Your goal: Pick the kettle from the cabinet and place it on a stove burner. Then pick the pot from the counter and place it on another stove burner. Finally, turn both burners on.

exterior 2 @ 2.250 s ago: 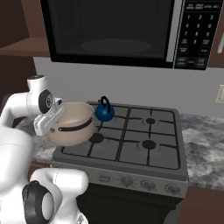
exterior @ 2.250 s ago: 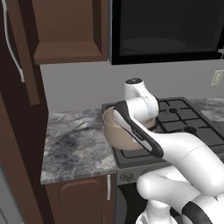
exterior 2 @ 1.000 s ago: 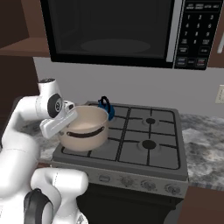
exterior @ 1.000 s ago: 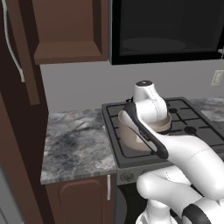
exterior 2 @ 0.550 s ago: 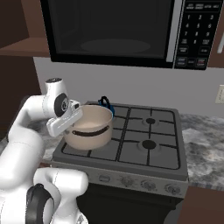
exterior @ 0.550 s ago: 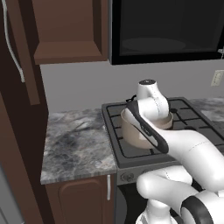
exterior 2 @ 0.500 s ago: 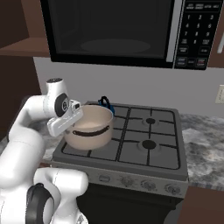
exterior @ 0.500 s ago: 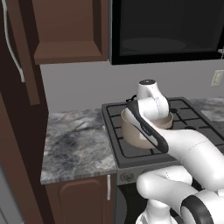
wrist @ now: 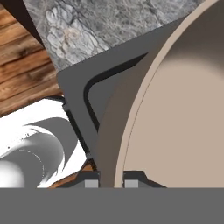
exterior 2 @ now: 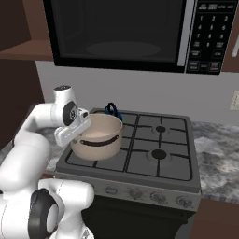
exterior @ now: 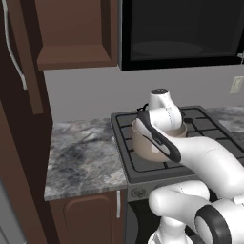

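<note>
Pot [exterior 2: 96, 137] now over front-left burner vs. table side earlier. Tool [wrist: 111, 180] clamping its rim; could bump kettle [exterior 2: 112, 111] behind.

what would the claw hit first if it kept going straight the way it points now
The claw is shut on the rim of the pot, pointing down along its wall. Straight on, it would probably meet the stove top at its front left first, though depth is hard to judge.

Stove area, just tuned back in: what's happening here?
The white arm's gripper is shut on the rim of the wide beige-tan pot, holding it over the grey stove top at its front-left burner. The small dark-blue kettle already sits on the back-left burner, right behind the pot.
</note>
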You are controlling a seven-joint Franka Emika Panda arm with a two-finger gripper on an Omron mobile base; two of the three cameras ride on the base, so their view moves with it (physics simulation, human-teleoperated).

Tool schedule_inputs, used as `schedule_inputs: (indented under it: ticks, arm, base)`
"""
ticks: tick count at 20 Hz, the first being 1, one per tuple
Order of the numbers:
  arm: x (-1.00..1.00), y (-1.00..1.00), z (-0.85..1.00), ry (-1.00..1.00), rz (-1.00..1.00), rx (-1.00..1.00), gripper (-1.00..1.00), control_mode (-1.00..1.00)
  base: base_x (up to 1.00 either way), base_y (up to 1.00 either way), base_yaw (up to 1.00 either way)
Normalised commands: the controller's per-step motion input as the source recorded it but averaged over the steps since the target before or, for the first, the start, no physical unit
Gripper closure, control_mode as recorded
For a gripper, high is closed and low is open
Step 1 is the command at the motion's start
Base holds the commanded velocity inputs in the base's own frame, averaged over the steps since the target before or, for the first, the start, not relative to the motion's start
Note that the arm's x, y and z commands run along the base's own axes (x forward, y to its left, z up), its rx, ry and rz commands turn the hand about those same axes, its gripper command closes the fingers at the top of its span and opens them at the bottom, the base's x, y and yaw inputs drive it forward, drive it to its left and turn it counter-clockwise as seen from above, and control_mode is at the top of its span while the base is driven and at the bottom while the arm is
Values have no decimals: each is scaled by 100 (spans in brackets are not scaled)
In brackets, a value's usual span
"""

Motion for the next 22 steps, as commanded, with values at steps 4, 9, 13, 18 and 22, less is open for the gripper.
schedule_inputs:
  ticks: [4, 9, 13, 18, 22]
  arm:
    - [13, -2, -10, 0, 0, 0, 100, -100]
    - [12, -6, -13, -1, 0, 0, 100, -100]
    - [11, -5, -10, 0, 0, 0, 100, -100]
    - [12, -6, -11, 0, 0, 0, 100, -100]
    - [6, -4, -7, 0, 0, 0, 100, -100]
  base:
    - [0, 0, 0]
    - [0, 0, 0]
    - [0, 0, 0]
    - [0, 0, 0]
    - [0, 0, 0]
